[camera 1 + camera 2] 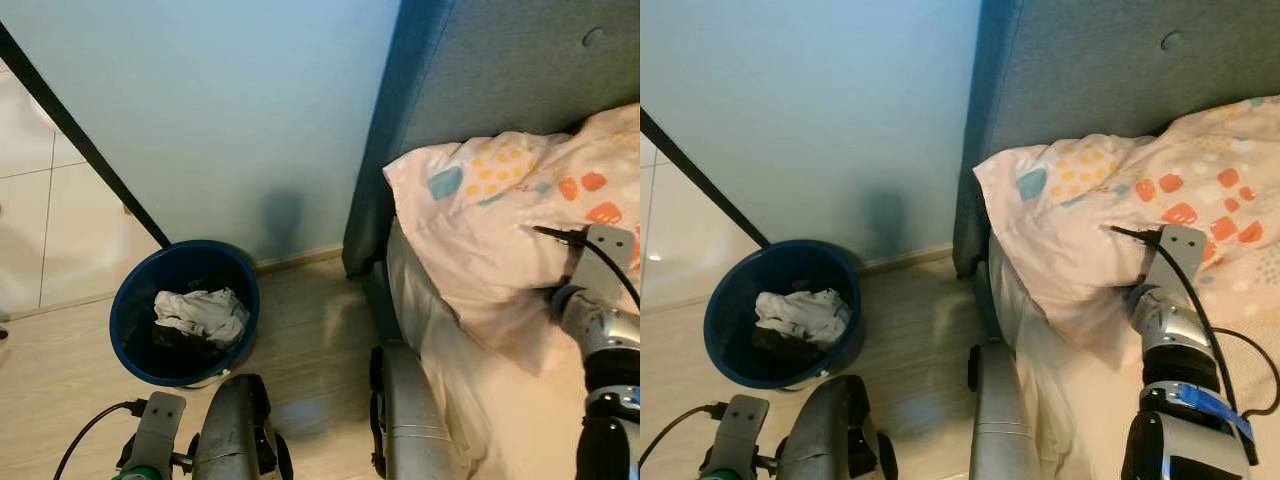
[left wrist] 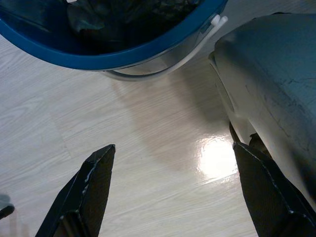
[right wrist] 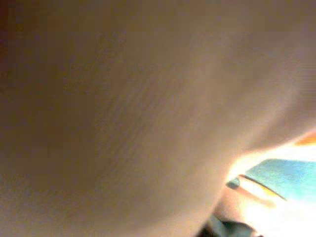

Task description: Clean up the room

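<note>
A blue bin (image 1: 135,340) stands at the lower left of the left eye view, on the wood floor (image 1: 310,340) near the pale wall (image 1: 230,110), with white crumpled cloth (image 1: 200,315) lying on dark stuff inside it. In the left wrist view the left gripper (image 2: 173,197) hangs low over the floor just beside the bin, its two black fingers (image 2: 89,192) spread wide apart with nothing between them. On the right of the frame a pillow (image 1: 500,220), pale pink with orange, yellow and blue spots, lies on the bed (image 1: 520,420) against the dark blue headboard (image 1: 500,70). The right arm (image 1: 1170,340) reaches up into the pillow's lower edge at centre right; its gripper is buried in the fabric, so I cannot tell whether it is open or closed. The right wrist view is a blur of pinkish cloth pressed close to the lens.
</note>
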